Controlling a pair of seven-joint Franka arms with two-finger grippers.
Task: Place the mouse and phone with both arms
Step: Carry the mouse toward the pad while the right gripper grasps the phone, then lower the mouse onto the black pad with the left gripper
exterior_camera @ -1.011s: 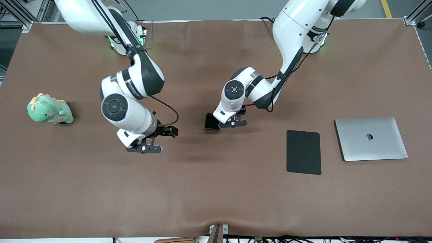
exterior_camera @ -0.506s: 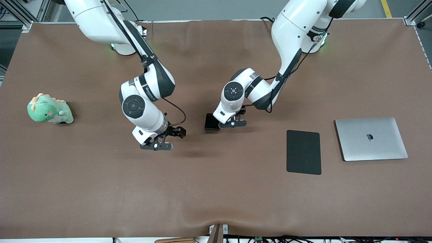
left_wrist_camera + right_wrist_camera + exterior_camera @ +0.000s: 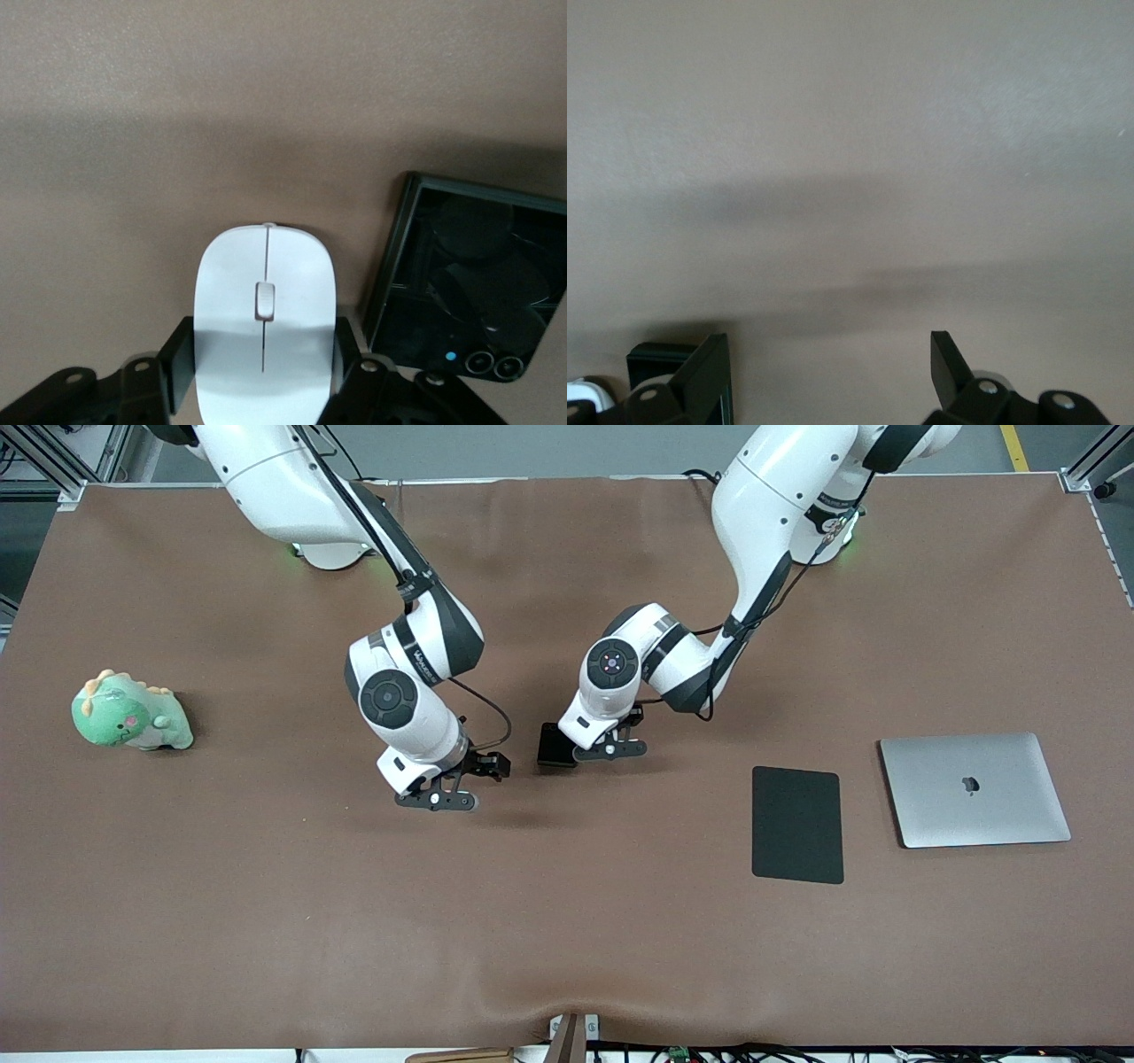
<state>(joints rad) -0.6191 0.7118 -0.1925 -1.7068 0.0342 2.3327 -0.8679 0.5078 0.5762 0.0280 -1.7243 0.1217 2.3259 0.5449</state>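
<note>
The white mouse lies on the brown table between the fingers of my left gripper, which press on both its sides. In the front view the left gripper hides the mouse. The black folded phone lies flat right beside the mouse, toward the right arm's end; it also shows in the left wrist view. My right gripper is open and empty, low over bare table a short way from the phone. In the right wrist view a corner of the phone shows past one finger.
A matte black pad and a closed silver laptop lie toward the left arm's end. A green plush dinosaur sits toward the right arm's end.
My right arm has swung its open gripper from near the dinosaur's side toward the phone. My left gripper has stayed at the mouse almost without moving.
</note>
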